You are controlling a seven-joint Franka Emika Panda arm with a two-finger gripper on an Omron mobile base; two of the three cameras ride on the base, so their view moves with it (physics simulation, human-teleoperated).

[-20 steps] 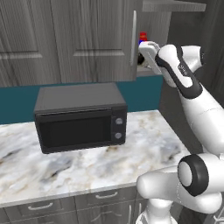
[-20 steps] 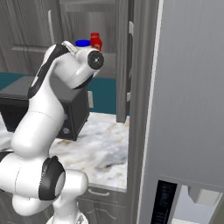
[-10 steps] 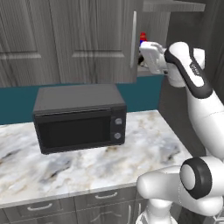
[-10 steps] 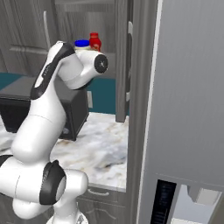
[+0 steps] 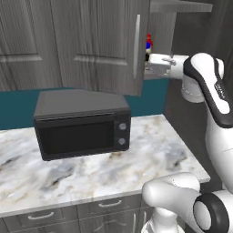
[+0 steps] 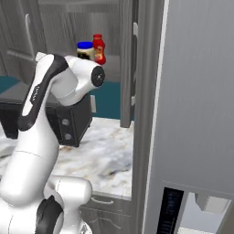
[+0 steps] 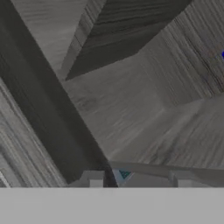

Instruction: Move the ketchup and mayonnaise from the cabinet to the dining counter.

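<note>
My jaws [image 7: 138, 180] gape wide and empty inside the cabinet [image 5: 98, 41]. The ketchup [image 6: 98, 49] and mayonnaise [image 6: 85, 50] stand together on its shelf.

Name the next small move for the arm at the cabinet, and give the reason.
Probably push the half-open cabinet door further open from its inner side, to clear the way to the mayonnaise and ketchup. Both stand side by side on the open cabinet shelf, yet the hand view faces bare wood, with just a blue speck at its right edge, nothing between the fingertips.

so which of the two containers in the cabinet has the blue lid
The mayonnaise, the squat cream jar. The ketchup beside it is all red, cap included, and stands taller.
</note>
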